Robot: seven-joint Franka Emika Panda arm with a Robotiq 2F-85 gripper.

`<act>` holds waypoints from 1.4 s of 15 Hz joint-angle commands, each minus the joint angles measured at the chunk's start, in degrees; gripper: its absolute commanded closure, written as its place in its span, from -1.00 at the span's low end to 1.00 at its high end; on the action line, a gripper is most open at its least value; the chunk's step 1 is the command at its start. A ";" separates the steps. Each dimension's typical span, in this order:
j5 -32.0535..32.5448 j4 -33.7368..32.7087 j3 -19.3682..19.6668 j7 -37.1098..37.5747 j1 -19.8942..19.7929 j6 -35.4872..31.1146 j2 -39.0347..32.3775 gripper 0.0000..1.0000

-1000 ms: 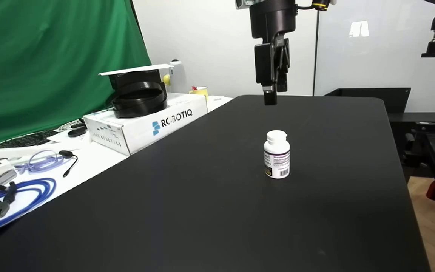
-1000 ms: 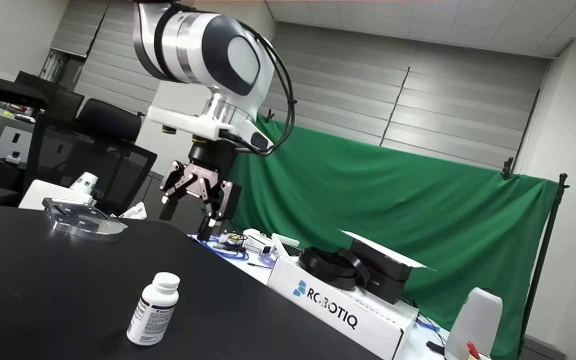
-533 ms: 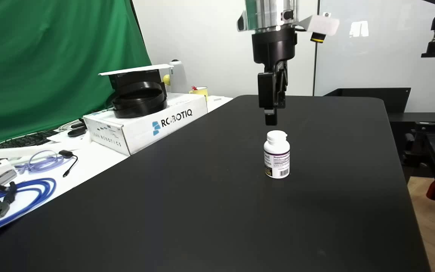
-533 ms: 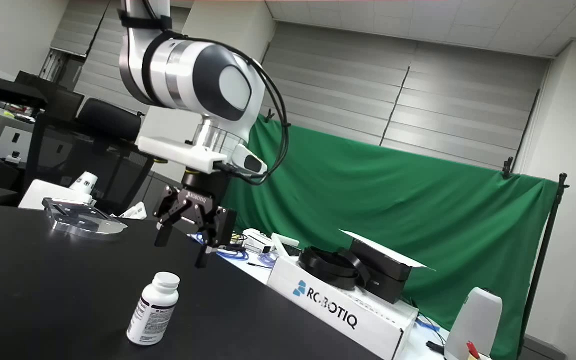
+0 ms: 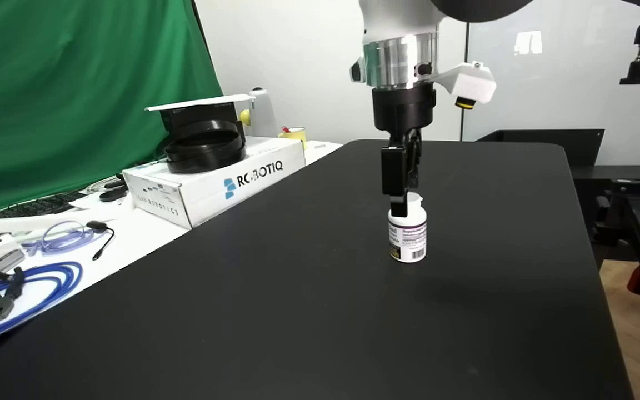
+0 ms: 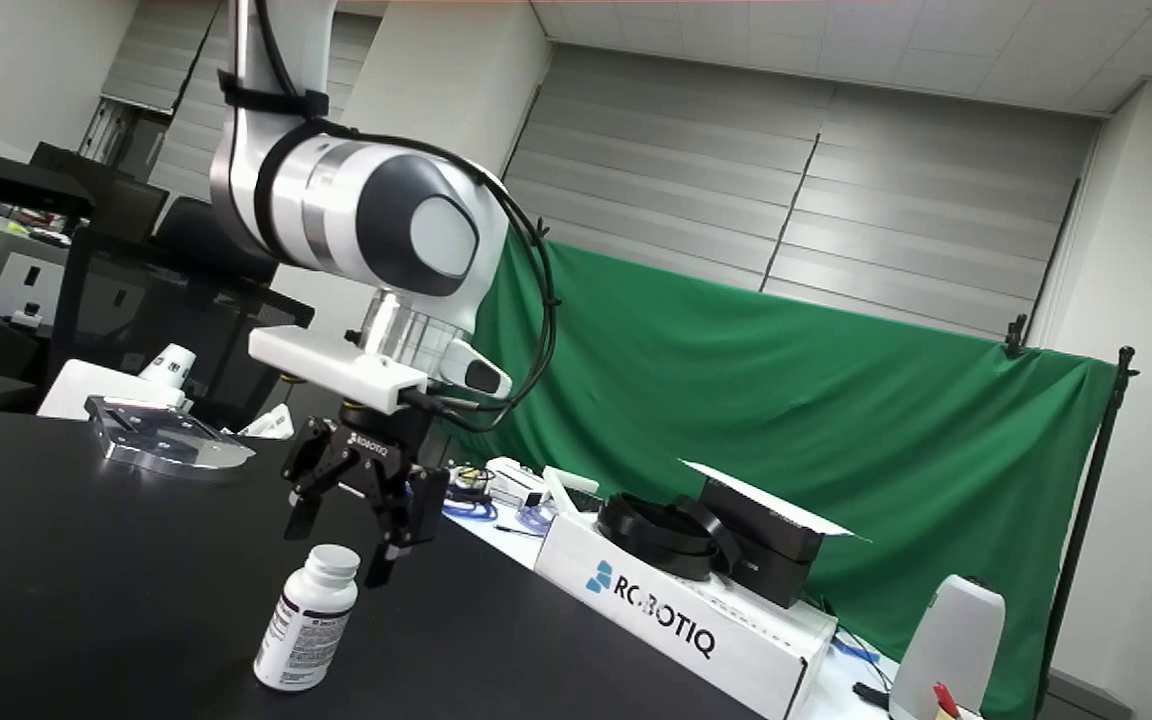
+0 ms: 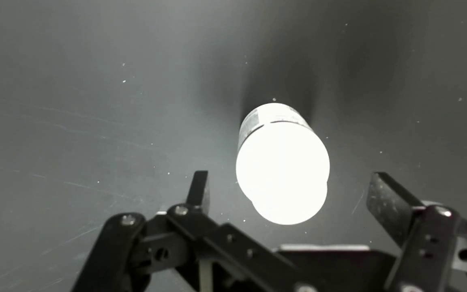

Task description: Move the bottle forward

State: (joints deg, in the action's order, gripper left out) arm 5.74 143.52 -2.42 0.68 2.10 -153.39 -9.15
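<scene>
The bottle (image 5: 408,236) is small and white with a white cap and a label with dark print. It stands upright on the black table (image 5: 275,300). It also shows in an exterior view (image 6: 304,625). In the wrist view the bottle (image 7: 282,162) is seen from above, its top washed out white, with a dark gap to each finger. My gripper (image 6: 339,555) is open and empty, pointing down at cap height. In an exterior view a black finger (image 5: 398,191) covers part of the cap. In the wrist view the gripper (image 7: 290,173) has its fingers apart on either side of the bottle.
A white Robotiq box (image 5: 231,178) with black rings on it stands beside the table, with cables (image 5: 48,283) nearby. A clear plastic plate (image 6: 166,438) lies at the table's edge. A green curtain (image 6: 786,420) hangs behind.
My gripper has come down from high above the table to the level of the bottle's cap, staying open. The bottle has not moved.
</scene>
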 commanded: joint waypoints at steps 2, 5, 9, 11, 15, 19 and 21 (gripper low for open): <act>0.86 -0.28 0.82 0.67 0.45 -4.61 -2.33 -0.32; 1.82 -1.68 1.73 2.01 0.94 -4.48 -3.43 0.10; 4.18 -6.32 4.63 4.67 1.04 -1.54 -4.08 0.35; 5.83 -9.28 6.37 6.27 0.86 -0.62 -4.83 0.66; 10.27 -16.28 10.17 10.00 1.13 0.57 -8.79 0.67; 8.12 -24.84 11.00 7.61 -0.88 1.90 -14.65 0.67; 5.16 -29.62 9.93 4.72 -2.77 3.18 -17.55 0.67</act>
State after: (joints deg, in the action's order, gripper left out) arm 13.88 122.13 8.65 7.63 1.45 -153.16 -21.64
